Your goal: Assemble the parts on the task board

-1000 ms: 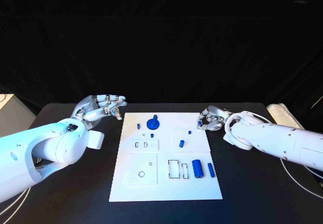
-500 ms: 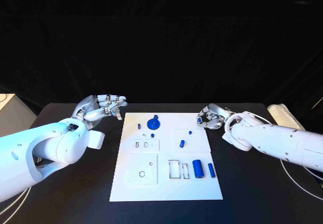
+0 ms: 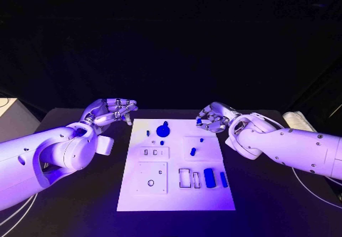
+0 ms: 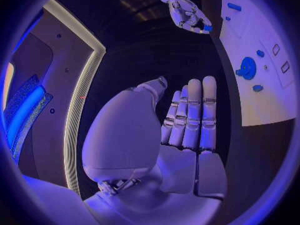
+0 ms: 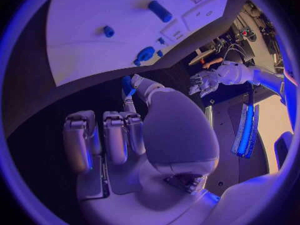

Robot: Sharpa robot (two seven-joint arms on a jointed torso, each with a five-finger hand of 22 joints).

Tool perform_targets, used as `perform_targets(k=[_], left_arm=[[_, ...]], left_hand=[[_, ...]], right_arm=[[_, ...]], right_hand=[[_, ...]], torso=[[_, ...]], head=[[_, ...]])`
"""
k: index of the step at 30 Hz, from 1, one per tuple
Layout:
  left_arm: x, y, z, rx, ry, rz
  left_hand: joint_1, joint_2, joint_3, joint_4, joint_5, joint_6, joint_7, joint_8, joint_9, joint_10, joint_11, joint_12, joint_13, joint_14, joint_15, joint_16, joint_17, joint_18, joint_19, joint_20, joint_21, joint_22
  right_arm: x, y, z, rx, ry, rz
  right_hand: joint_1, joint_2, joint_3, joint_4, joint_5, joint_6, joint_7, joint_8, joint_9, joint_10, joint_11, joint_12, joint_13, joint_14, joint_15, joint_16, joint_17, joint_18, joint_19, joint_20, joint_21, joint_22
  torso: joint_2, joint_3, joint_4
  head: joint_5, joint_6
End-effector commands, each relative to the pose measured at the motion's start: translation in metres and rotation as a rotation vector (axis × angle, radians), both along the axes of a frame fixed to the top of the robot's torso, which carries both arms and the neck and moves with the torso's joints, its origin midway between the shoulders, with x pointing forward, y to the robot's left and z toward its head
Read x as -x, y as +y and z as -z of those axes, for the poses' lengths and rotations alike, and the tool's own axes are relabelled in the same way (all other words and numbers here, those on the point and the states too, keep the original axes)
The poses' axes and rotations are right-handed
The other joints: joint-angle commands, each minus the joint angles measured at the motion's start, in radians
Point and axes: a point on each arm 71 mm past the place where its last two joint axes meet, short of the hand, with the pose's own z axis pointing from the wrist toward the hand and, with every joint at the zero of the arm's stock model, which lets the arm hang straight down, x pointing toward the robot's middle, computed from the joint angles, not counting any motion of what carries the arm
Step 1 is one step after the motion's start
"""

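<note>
The white task board (image 3: 176,197) lies mid-table. On it sit a blue round disc (image 3: 162,131), a thick blue cylinder (image 3: 209,177), a thin blue bar (image 3: 223,179) and small blue pegs (image 3: 192,152). My right hand (image 3: 212,118) hovers over the board's far right corner, and its thumb and a finger pinch a small blue part (image 5: 127,85). My left hand (image 3: 110,111) hovers off the board's far left corner. It holds nothing, with its fingers (image 4: 190,115) stretched out side by side. The left wrist view shows the disc (image 4: 247,67) and the right hand (image 4: 186,11).
A white object (image 3: 299,121) lies at the table's right edge and cables (image 3: 314,190) trail near it. A pale box (image 3: 9,112) stands off the table's left side. Empty recesses (image 3: 189,178) are cut into the board.
My right hand has risen and shifted a little to the left and toward the back with the small blue part. The left hand has stayed put.
</note>
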Motion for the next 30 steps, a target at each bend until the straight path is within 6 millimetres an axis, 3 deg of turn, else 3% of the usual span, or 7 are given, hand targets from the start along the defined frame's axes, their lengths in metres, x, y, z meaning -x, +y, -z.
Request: perform_targets(k=[1,5,8,13,17,23,30], left_arm=[[0.0,-0.004,-0.001,0.005,-0.002,0.024],[0.001,-0.006,0.0,0.005,0.002,0.028],[0.0,-0.007,0.0,0.005,0.004,0.031],[0.0,-0.012,0.0,0.007,0.007,0.042],[0.0,-0.015,0.0,0.009,0.009,0.047],[0.001,-0.018,0.001,0.01,0.011,0.053],[0.001,-0.019,0.001,0.01,0.013,0.056]], left_hand=[[-0.005,0.003,0.002,-0.003,-0.006,-0.009,-0.001,-0.006,0.001,-0.006,0.001,-0.005,0.001,-0.008,-0.001,-0.005,-0.001,0.015,-0.007,0.0,0.003,0.001],[-0.005,0.003,0.002,-0.003,-0.006,-0.009,-0.001,-0.006,0.001,-0.006,0.001,-0.005,0.001,-0.008,-0.001,-0.005,-0.001,0.015,-0.007,0.0,0.003,0.001],[-0.005,0.003,0.002,-0.003,-0.006,-0.009,-0.001,-0.006,0.001,-0.006,0.001,-0.005,0.001,-0.008,-0.001,-0.005,-0.001,0.015,-0.007,0.0,0.003,0.001],[-0.007,0.002,0.0,-0.002,-0.006,-0.009,-0.001,-0.006,0.001,-0.005,0.001,-0.004,0.001,-0.008,0.0,-0.005,-0.002,0.015,-0.007,0.0,0.003,0.001],[-0.009,0.002,0.0,-0.001,-0.006,-0.009,-0.001,-0.006,0.002,-0.005,0.001,-0.004,0.001,-0.008,0.0,-0.005,-0.002,0.015,-0.008,0.0,0.003,0.001],[-0.009,0.002,0.0,-0.001,-0.006,-0.009,-0.001,-0.006,0.002,-0.005,0.001,-0.004,0.001,-0.008,0.0,-0.005,-0.002,0.015,-0.008,0.0,0.003,0.001],[-0.009,0.002,0.0,-0.001,-0.006,-0.009,-0.001,-0.006,0.002,-0.005,0.001,-0.004,0.001,-0.008,0.0,-0.005,-0.002,0.015,-0.008,0.0,0.003,0.001]], right_arm=[[0.009,0.023,0.0,0.048,0.012,0.031],[0.024,0.057,0.004,0.066,0.035,-0.021],[0.031,0.081,0.009,0.085,0.047,-0.049],[0.038,0.107,0.021,0.116,0.055,-0.069],[0.042,0.121,0.027,0.134,0.047,-0.082],[0.045,0.135,0.037,0.169,0.031,-0.091],[0.047,0.145,0.049,0.197,0.024,-0.097]], right_hand=[[-0.013,0.0,0.008,0.002,0.001,0.003,-0.008,0.063,0.041,0.091,0.0,-0.005,0.251,0.106,0.0,0.004,0.263,-0.007,0.105,-0.004,0.002,0.263],[-0.018,-0.001,0.008,0.003,0.001,0.001,-0.007,0.065,0.042,0.092,0.0,-0.004,0.251,0.106,0.0,0.004,0.263,-0.007,0.105,-0.004,0.002,0.263],[-0.02,-0.002,0.008,0.003,0.001,0.001,-0.008,0.066,0.042,0.093,0.0,-0.003,0.252,0.106,0.0,0.004,0.263,-0.007,0.105,-0.004,0.002,0.263],[-0.029,-0.01,0.007,0.003,0.0,0.0,-0.008,0.071,0.044,0.093,-0.001,-0.003,0.252,0.106,0.0,0.004,0.263,-0.007,0.105,-0.004,0.002,0.263],[-0.035,-0.014,0.006,0.003,0.0,-0.001,-0.008,0.073,0.045,0.093,-0.001,-0.003,0.252,0.106,0.0,0.004,0.263,-0.007,0.105,-0.004,0.002,0.263],[-0.04,-0.017,0.007,0.003,0.0,0.001,-0.01,0.077,0.047,0.096,-0.002,0.001,0.255,0.106,-0.001,0.004,0.263,-0.007,0.105,-0.004,0.002,0.263],[-0.044,-0.02,0.007,0.003,0.0,0.001,-0.011,0.08,0.047,0.096,-0.003,0.001,0.255,0.106,-0.002,0.004,0.263,-0.007,0.105,-0.004,0.002,0.263]], torso=[[-0.005,-0.0025,-0.0032],[-0.01,-0.0066,-0.0031],[-0.013,-0.0097,-0.0056],[-0.016,-0.0134,-0.0032],[-0.014,-0.0105,-0.006],[-0.014,-0.0122,-0.0027],[-0.012,-0.0098,-0.004]], head=[[0.008,-0.007],[0.01,-0.008],[0.02,-0.01],[0.024,-0.015],[0.032,-0.015],[0.037,-0.022],[0.045,-0.029]])
